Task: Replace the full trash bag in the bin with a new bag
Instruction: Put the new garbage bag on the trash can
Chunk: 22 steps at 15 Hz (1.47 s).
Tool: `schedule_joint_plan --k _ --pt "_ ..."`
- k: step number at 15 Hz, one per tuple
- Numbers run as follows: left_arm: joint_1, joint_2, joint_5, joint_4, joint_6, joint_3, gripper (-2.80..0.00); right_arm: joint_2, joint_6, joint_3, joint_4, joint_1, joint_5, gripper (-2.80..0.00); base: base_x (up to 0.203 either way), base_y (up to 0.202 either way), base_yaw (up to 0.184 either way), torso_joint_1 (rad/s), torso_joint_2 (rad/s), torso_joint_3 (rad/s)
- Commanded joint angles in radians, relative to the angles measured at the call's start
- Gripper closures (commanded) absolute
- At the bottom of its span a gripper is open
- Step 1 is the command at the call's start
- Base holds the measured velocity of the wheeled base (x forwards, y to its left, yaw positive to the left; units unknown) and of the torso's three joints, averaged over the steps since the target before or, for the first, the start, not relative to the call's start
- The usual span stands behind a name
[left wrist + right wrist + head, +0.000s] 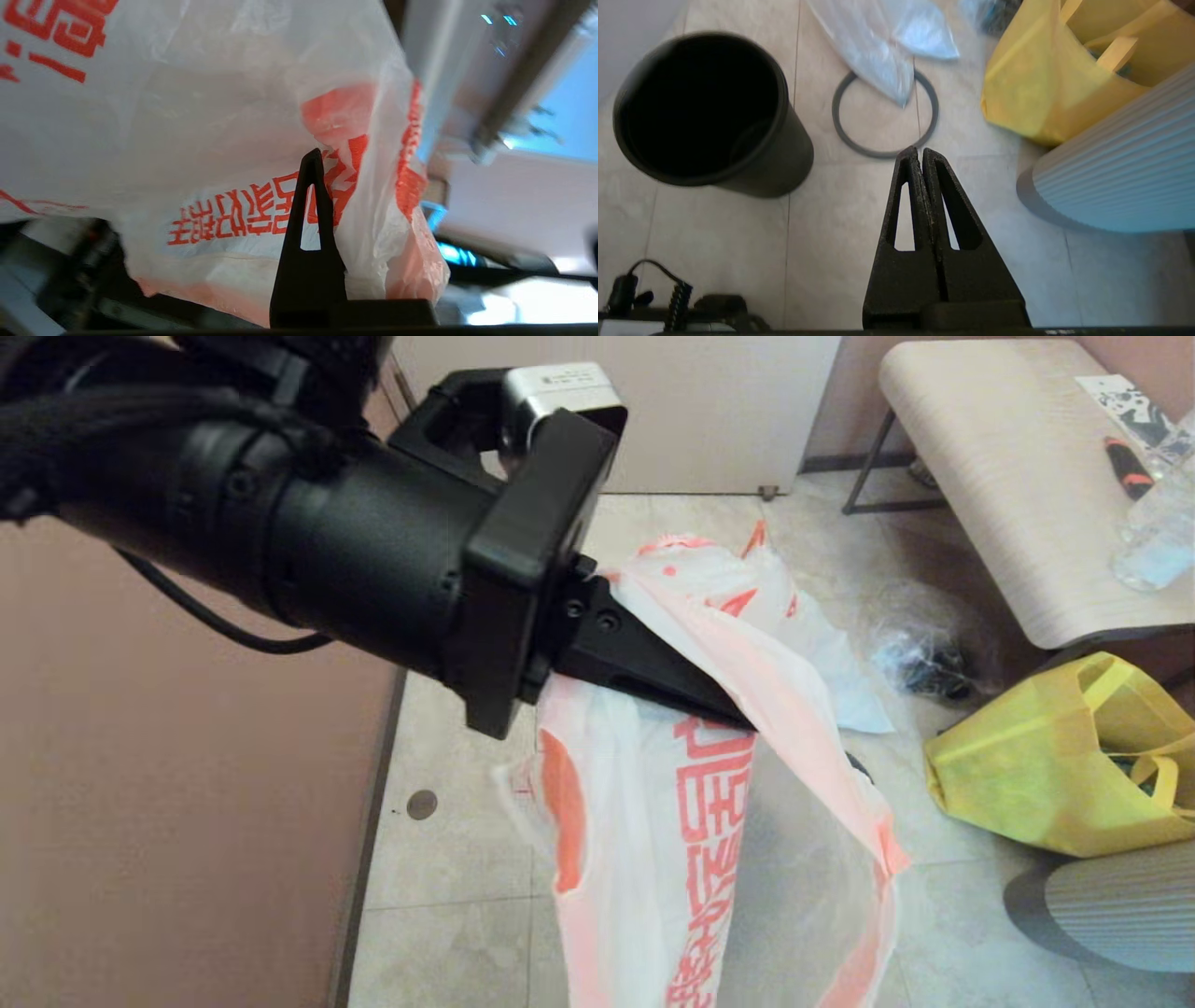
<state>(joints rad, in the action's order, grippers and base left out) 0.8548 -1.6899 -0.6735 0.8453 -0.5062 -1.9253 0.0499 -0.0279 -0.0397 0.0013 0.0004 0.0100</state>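
My left gripper [738, 717] is raised in front of the head camera and shut on the new bag [653, 821], a thin white bag with orange-red lettering that hangs down from the jaws. In the left wrist view the new bag [210, 140] wraps around the gripper [315, 156] and hides one finger. Behind it on the floor lies the full trash bag [794, 616], white with orange-red handles; its contents do not show. The bin [700, 107] stands black, upright and unlined. Its grey ring [885, 116] lies on the floor beside it. My right gripper [921, 151] hangs shut and empty over the tiles.
A yellow bag [1064, 756] and a grey ribbed rounded object [1120, 905] sit at the right. A clear film bag with dark items [924, 653] lies by the bench [1008, 476], which carries a clear bottle [1158, 532]. A wall [187, 803] runs along the left.
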Motion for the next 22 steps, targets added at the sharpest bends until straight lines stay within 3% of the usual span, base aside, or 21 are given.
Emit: schedule_joint_plan --k 1,6,8,10,12,14,17,18,22 --pt "-0.004 -0.064 0.044 -0.054 -0.003 -0.003 0.0 0.148 -0.005 -0.094 -0.004 0.002 0.01 0.0 0.0 0.0 0.0 0.0 0.0 0.0" --pt "-0.002 -0.08 0.08 -0.13 -0.003 -0.007 0.0 0.57 -0.024 -0.346 -0.034 0.025 0.13 0.0 0.0 0.0 0.0 0.0 0.0 0.0" --pt "-0.003 -0.082 0.081 -0.132 -0.003 -0.007 0.0 0.753 -0.026 -0.438 -0.083 0.1 0.135 0.0 0.0 0.0 0.0 0.0 0.0 0.0" --pt "-0.002 -0.082 0.088 -0.142 -0.003 -0.007 0.0 0.892 -0.025 -0.498 -0.145 0.285 0.045 0.0 0.0 0.0 0.0 0.0 0.0 0.0" --pt "-0.004 -0.096 0.133 -0.162 -0.003 -0.008 0.0 0.998 -0.006 -0.554 -0.203 0.53 -0.169 0.0 0.0 0.0 0.0 0.0 0.0 0.0" --pt "-0.004 -0.102 0.144 -0.17 -0.003 -0.007 0.0 1.074 0.008 -0.606 -0.232 0.645 -0.345 0.0 0.0 0.0 0.0 0.0 0.0 0.0" --pt "-0.005 -0.114 0.166 -0.188 -0.003 -0.009 0.0 1.043 -0.008 -0.619 -0.205 0.759 -0.361 0.0 0.0 0.0 0.0 0.0 0.0 0.0" --pt "-0.003 -0.114 0.169 -0.19 -0.003 -0.007 0.0 1.041 -0.03 -0.621 -0.205 0.771 -0.358 -2.8 0.0 0.0 0.0 0.0 0.0 0.0" --pt "-0.005 -0.121 0.17 -0.201 -0.005 -0.008 0.0 0.998 -0.06 -0.606 -0.205 0.834 -0.31 -2.8 0.0 0.0 0.0 0.0 0.0 0.0"
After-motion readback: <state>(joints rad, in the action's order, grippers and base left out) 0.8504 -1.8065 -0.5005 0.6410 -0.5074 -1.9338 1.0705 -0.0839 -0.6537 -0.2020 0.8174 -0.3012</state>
